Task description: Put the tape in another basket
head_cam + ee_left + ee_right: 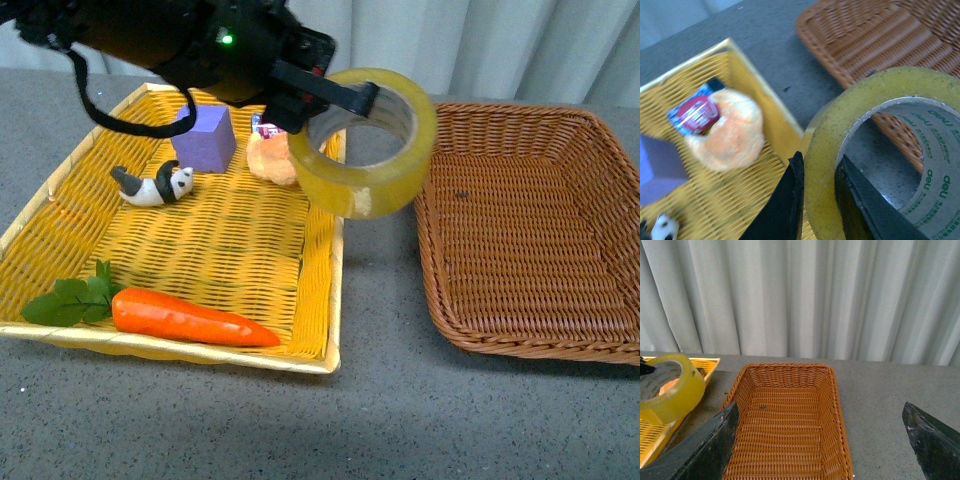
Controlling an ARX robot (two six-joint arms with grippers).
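My left gripper (pixel 352 100) is shut on the tape (pixel 365 180), a wide yellow roll, one finger inside the core and one outside. It holds the roll in the air over the gap between the yellow tray (pixel 315 300) and the brown wicker basket (pixel 530 330). In the left wrist view the black fingers (pixel 790 200) pinch the tape's wall (pixel 822 175), with the brown basket (pixel 865 40) beyond. In the right wrist view the tape (pixel 670 390) hangs beside the empty brown basket (pixel 785 435). My right gripper (pixel 820 450) is open, above the basket's near end.
The yellow tray holds a carrot (pixel 190 318), a panda figure (pixel 155 185), a purple block (pixel 207 138) and an orange bun with a small packet (pixel 270 155). Grey tabletop (pixel 380 400) lies around both baskets. A curtain (pixel 800 295) hangs behind.
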